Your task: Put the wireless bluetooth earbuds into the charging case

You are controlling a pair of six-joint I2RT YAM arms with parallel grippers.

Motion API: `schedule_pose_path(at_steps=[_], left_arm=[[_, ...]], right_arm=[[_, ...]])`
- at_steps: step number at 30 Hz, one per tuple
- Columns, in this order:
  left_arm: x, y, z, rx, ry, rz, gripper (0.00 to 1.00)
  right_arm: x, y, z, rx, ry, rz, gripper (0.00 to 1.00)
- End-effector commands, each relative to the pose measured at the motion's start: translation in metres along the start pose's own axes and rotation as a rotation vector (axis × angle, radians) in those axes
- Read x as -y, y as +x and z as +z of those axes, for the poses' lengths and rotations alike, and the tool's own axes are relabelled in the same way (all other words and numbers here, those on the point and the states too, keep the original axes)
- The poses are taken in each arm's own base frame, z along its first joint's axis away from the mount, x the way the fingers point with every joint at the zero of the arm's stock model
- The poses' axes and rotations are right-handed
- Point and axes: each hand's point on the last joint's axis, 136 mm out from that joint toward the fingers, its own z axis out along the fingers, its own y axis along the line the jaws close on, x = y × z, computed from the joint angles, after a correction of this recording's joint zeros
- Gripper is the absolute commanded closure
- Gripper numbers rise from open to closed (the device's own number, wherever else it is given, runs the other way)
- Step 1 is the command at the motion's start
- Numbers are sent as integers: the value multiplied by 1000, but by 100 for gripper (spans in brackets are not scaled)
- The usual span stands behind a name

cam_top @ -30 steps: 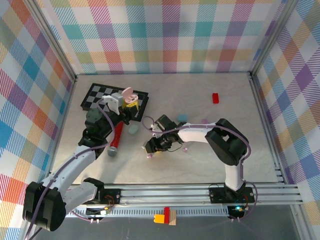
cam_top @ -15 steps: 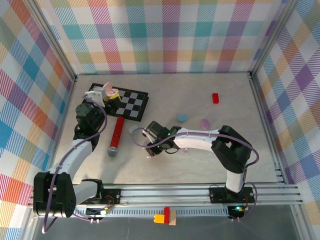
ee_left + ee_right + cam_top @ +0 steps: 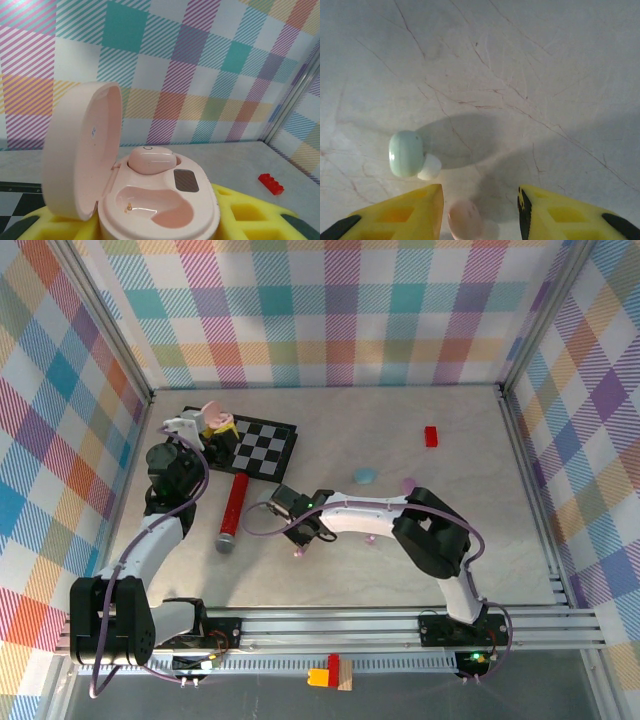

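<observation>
marbled table (image 3: pixel 500 540) with checkered mat (image 3: pixel 262 447), red tube (image 3: pixel 234 508), red brick (image 3: pixel 431 436), blue case (image 3: pixel 364 476), green earbud (image 3: pixel 407 154)

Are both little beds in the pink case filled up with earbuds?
No, one pink earbud sits in the far pocket of the open pink case, and the near pocket is empty.

Pink earbud (image 3: pixel 466 220) between parted yellow fingers (image 3: pixel 410 210) of the hand (image 3: pixel 480 200), pale green earbud (image 3: pixel 407 154) nearby
</observation>
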Motion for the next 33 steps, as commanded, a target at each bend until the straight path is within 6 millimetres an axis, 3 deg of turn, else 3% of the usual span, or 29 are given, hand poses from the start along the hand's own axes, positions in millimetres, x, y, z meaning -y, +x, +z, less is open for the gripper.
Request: schedule_pose_path(at_steps=[1,22,33], left_arm=[[7,-23,1,58,44,21,59],[14,-21,1,44,87,12,59],[15,-16,1,33,95,6,58]], right_arm=[[0,0,0,-29,24,-29,58],[-5,8,3,-124,13,-71,59],[-5,6,5,-133,17,-57,77]])
